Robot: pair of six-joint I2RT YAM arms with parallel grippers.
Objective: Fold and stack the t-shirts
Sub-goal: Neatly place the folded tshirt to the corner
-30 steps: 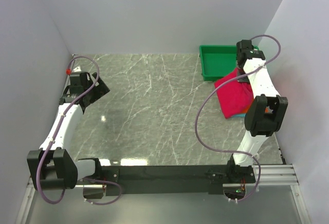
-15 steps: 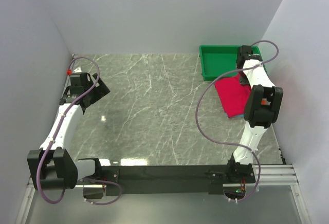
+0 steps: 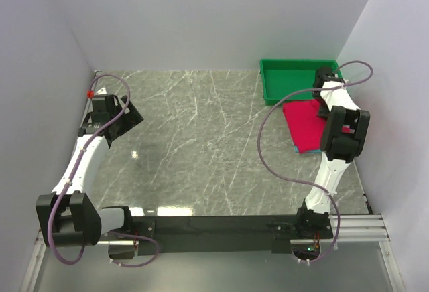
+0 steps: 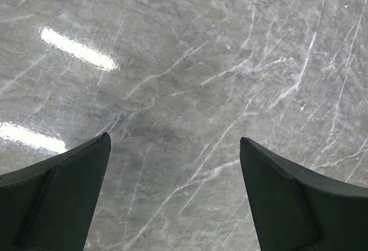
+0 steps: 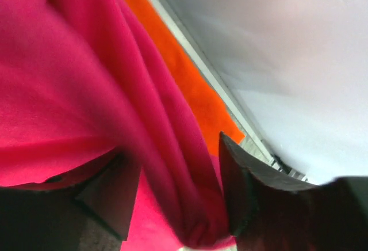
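The crimson-pink t-shirt point(image 3: 303, 123) lies flat near the table's right edge, just in front of the tray. A teal t-shirt's edge point(image 3: 307, 150) peeks out under its near side. The right wrist view shows an orange t-shirt point(image 5: 190, 84) under the pink one point(image 5: 69, 78). My right gripper point(image 3: 325, 108) is down at the pink shirt's far right corner. It point(image 5: 172, 147) is open, with a loose pink fold between its fingers. My left gripper point(image 3: 131, 119) hovers wide open over bare marble at the far left, and nothing lies between its fingers point(image 4: 174, 139).
A green plastic tray point(image 3: 268, 91) stands at the back right, its near rim beside the shirts. The right wall point(image 5: 276, 49) runs close to the right gripper. Purple cables loop from both arms. The table is grey marble point(image 3: 201, 138).
The right arm moved down and slightly to the right, and the pink shirt went from bunched and lifted to flat on the pile. The right jaws opened. The left arm stayed still.
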